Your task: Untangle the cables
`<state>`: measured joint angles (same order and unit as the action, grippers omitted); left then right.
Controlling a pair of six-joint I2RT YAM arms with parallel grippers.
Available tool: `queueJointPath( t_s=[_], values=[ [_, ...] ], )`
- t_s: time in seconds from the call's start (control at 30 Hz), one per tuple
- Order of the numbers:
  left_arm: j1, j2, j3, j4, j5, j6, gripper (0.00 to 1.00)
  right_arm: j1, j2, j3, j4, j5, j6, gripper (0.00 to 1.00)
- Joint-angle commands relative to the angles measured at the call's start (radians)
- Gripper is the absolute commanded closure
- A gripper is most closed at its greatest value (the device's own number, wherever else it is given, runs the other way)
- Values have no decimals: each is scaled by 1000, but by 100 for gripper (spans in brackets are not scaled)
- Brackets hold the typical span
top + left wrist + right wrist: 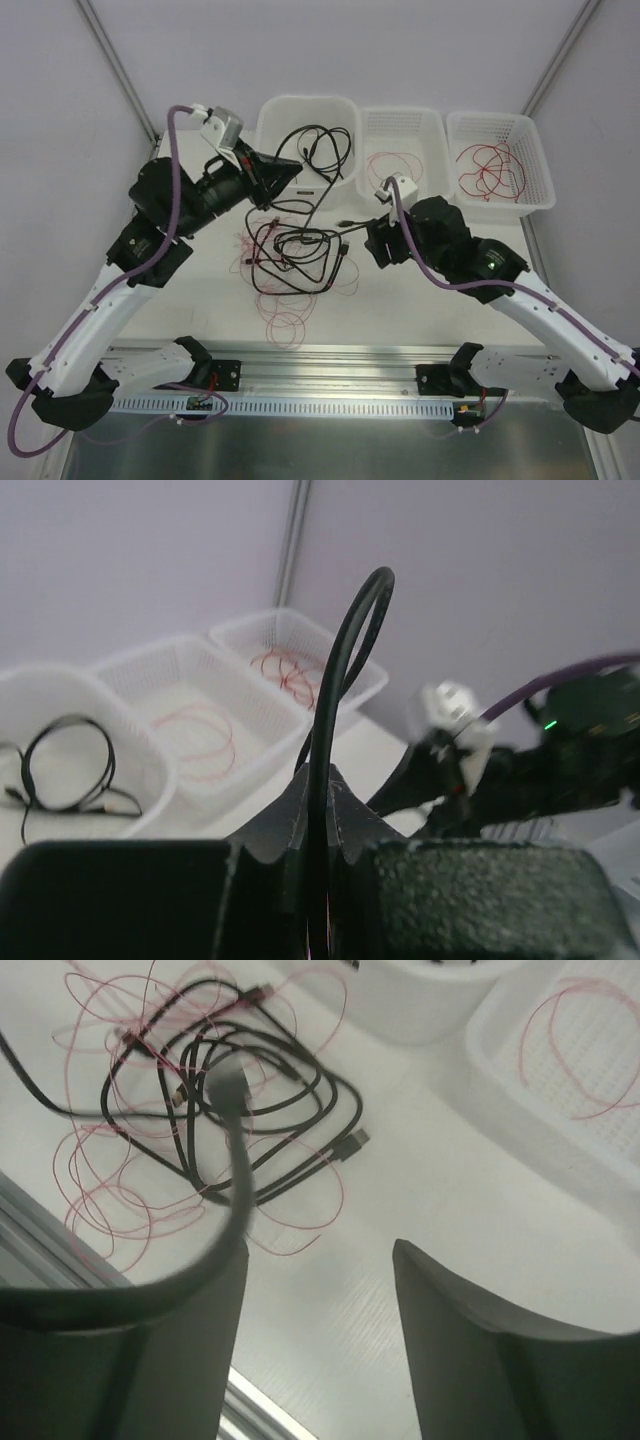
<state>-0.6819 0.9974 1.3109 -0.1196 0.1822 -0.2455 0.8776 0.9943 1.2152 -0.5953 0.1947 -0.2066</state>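
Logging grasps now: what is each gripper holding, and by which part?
The left gripper is shut on a black cable partway along its run, not at a plug, with a loop arching above it. The right gripper is open, clamping nothing.

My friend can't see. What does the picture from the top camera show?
Two robot arms reach over a white table toward a tangled pile of black cables and thin red wires. The left gripper pinches one of the black cables. Three white baskets sit behind: one holds black cables, two hold red wires.
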Motion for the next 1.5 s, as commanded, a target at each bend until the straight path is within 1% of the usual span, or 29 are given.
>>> queueJointPath(
  t_s=[0.0,0.03,0.07,0.1,0.2,0.3,0.4,0.53,0.57,0.63,0.67,0.7,0.73,0.87,0.97,1.07,1.17,1.2,1.23,1.27,1.33,1.4,1.43,1.47],
  values=[
    [-10,56,227,-6,111,-14,100,1,17,-16,55,-55,47,34],
    [-11,84,267,-8,132,-27,100,1,17,-16,61,-66,46,30],
    [-10,98,305,-9,138,-35,100,3,14,-22,78,-77,42,28],
    [-11,112,376,-9,146,-43,100,3,6,-23,89,-101,39,27],
    [-10,167,496,-9,174,-57,100,1,-28,-31,115,-130,15,22],
    [-11,214,572,-9,158,-60,100,3,-69,-54,158,-185,3,18],
    [-10,263,629,-8,151,-60,100,4,-104,-85,236,-306,4,13],
    [-10,299,662,-8,131,-80,100,6,-86,-170,371,-396,48,12],
    [-10,299,662,-6,123,-83,100,8,-74,-190,435,-409,61,12],
    [-10,296,651,-8,96,-89,100,11,-14,-230,497,-469,99,12],
    [-10,296,646,-8,89,-92,100,18,7,-239,561,-492,113,12],
    [-10,293,637,-8,82,-97,100,23,27,-247,589,-520,125,12],
    [-11,290,633,-8,83,-104,100,29,77,-255,621,-523,137,12],
    [-11,271,616,-8,77,-123,100,47,182,-263,745,-531,142,12],
    [-11,262,607,-8,65,-123,100,47,257,-247,807,-583,156,14],
    [-11,251,590,-6,47,-118,100,58,315,-241,857,-619,170,19],
    [-11,239,570,-6,17,-112,100,69,371,-220,861,-635,171,30],
    [-11,230,564,-6,10,-109,100,70,379,-220,861,-637,171,39],
    [-11,225,558,-6,0,-103,100,72,383,-224,861,-637,173,45],
    [-11,221,541,-8,-18,-97,100,72,386,-227,856,-635,173,64],
    [-10,198,518,-6,-41,-62,100,72,363,-238,830,-621,164,85],
    [-11,173,449,-8,-90,-25,100,70,327,-232,751,-597,148,99],
    [-10,141,418,-9,-116,21,100,70,278,-202,648,-586,130,99],
    [-11,121,346,-8,-151,41,100,70,258,-177,585,-569,113,99]
  ],
)
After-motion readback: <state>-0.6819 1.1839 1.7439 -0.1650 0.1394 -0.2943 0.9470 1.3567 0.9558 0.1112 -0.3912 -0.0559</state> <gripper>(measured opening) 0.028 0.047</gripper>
